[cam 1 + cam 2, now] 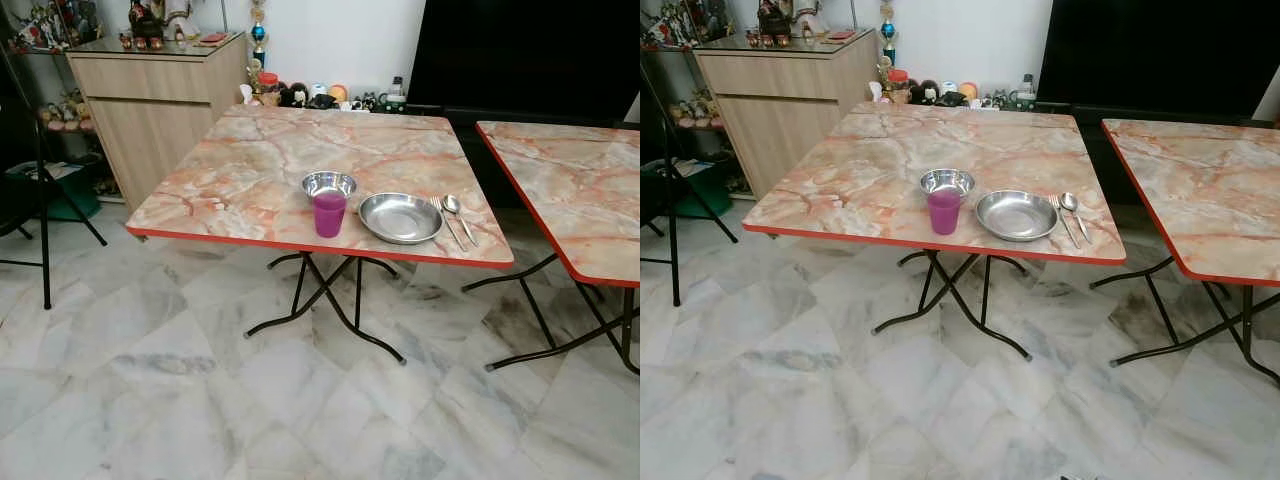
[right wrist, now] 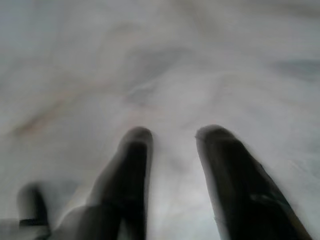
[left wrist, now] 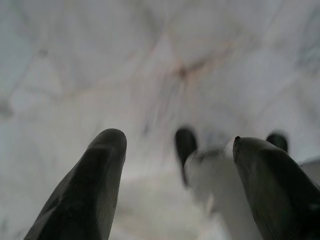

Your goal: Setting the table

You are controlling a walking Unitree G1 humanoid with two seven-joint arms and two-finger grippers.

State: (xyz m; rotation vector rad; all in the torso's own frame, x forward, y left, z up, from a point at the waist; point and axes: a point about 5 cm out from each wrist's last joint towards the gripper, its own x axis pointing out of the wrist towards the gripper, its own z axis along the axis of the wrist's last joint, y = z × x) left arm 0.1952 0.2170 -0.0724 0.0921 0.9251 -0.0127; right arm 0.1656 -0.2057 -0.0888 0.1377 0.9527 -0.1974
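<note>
Nearest the camera, pale grey marble floor tiles stretch ahead of the robot. Both arms hang down over that floor. The left gripper has its two black fingers spread wide with nothing between them. The right gripper also holds nothing, its fingers parted with a clear gap.

Beyond the tiles stands a folding table with an orange-veined marble-pattern top, a red rim and crossed black legs. Along the tabletop's near edge, right of centre, sits one place setting. A purple plastic cup stands closest to the edge. A small steel bowl sits just behind it, touching or nearly so. A shallow steel plate lies to the right of the cup. A fork and spoon lie side by side just beside the plate, toward the near right corner.

A second matching table stands to the right. A wooden cabinet and small ornaments line the far wall.

The setting looks complete, so the task seems at or near its end. Any further piece would call for walking closer first, since the table is well apart from both grippers.
</note>
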